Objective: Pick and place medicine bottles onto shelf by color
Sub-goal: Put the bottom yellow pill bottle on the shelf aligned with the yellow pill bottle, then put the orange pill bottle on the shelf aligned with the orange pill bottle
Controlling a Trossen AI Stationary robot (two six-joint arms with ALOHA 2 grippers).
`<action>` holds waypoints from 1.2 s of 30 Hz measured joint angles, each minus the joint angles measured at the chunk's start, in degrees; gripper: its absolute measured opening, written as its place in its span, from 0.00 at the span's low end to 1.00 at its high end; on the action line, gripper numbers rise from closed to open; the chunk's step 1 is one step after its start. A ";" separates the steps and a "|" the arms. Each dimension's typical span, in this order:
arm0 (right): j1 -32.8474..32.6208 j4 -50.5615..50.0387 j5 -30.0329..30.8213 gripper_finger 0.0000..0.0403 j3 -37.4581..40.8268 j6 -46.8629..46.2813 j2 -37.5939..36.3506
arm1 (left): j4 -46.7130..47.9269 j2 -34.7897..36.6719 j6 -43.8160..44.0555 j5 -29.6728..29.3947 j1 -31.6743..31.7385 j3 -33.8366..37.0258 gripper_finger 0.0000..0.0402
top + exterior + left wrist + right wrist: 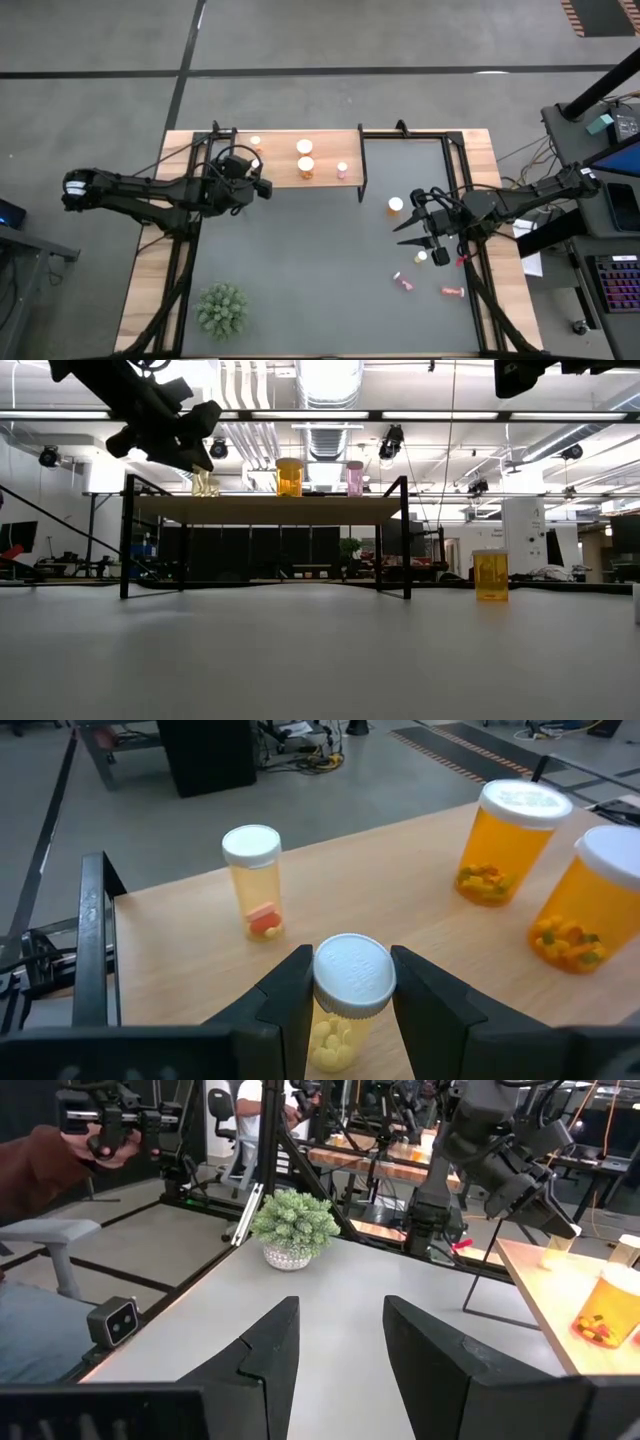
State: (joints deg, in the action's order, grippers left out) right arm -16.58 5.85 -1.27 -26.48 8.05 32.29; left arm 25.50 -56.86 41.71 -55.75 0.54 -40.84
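The shelf (325, 178) (270, 508) stands at the table's far side. On it stand a yellow bottle (255, 885), two orange bottles (505, 840) (590, 900) and a pink one (342, 170). My left gripper (352, 995) (262, 185) hovers at the shelf's left end, shut on a yellow white-capped bottle (345, 990). My right gripper (405, 235) (340, 1350) hangs open over the table's right part, with nothing between its fingers. An orange bottle (396, 205) (490, 575) stands on the table near it. A small bottle (421, 257) and two pink ones (404, 283) (452, 292) lie nearer the front. My left gripper pinches the yellow bottle between its two fingers (290, 990), at the white cap (352, 975) and the top of the body just below it. The fingers come nearly level, slanting slightly down, from the table's left. The bottle stands upright; its bottom is in view, at or on the shelf board.
A green spiky plant (222, 308) (292, 1225) stands at the table's near left corner. Black frame rails (360, 165) run around the shelf and along the table's sides. A person's sleeve (40, 1170) shows beyond the table in the right wrist view.
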 joint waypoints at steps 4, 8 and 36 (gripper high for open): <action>0.00 0.00 -0.01 0.34 0.00 -0.07 0.02 | 0.67 0.03 1.04 -0.14 0.01 0.00 0.26; 0.00 0.00 -0.01 0.34 0.00 -0.12 0.02 | 1.02 0.42 1.42 -0.08 0.22 0.00 0.26; -0.02 -0.09 -0.01 0.34 0.00 -0.11 0.02 | 1.15 1.74 -5.44 0.33 0.22 -2.33 0.47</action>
State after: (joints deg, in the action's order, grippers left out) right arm -16.60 5.76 -1.28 -26.48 7.94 32.32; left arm 26.65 -55.12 36.27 -55.42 0.75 -43.17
